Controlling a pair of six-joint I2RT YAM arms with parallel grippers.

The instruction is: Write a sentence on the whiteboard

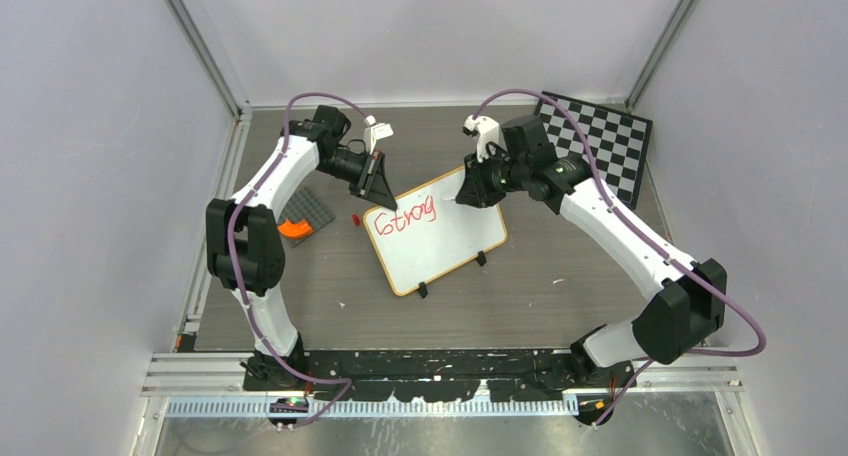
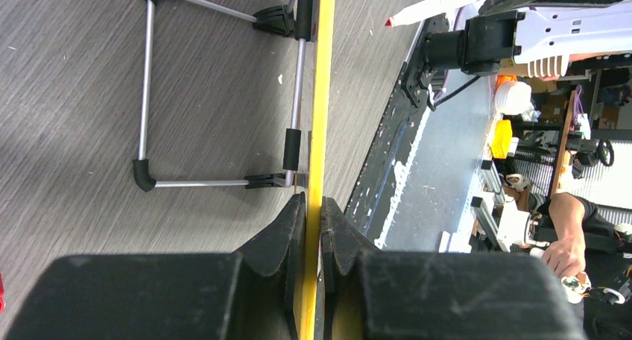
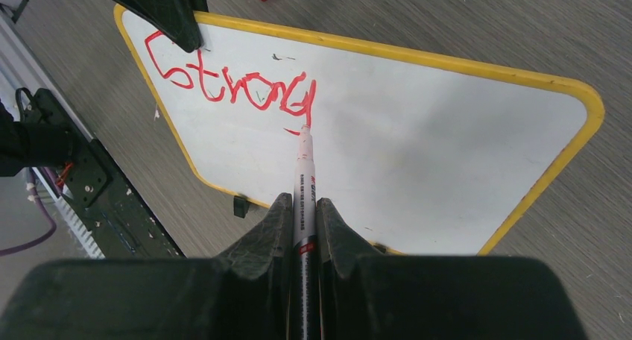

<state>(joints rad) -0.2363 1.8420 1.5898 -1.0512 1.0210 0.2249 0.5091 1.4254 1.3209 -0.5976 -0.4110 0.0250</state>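
The whiteboard lies tilted in the middle of the table, white with a yellow rim. One red word of the sentence, "Strong", runs along its upper left. My left gripper is shut on the board's rim at the far left corner; the left wrist view shows both jaws pressed against the yellow edge. My right gripper is shut on a white marker. The marker's red tip is held clear of the board near the last letter. In the top view the right gripper hangs over the board's far edge.
A black-and-white checkered board lies at the back right. A small red cap rests on the table left of the whiteboard. A grey plate with an orange piece sits at the left. The board's metal stand shows underneath.
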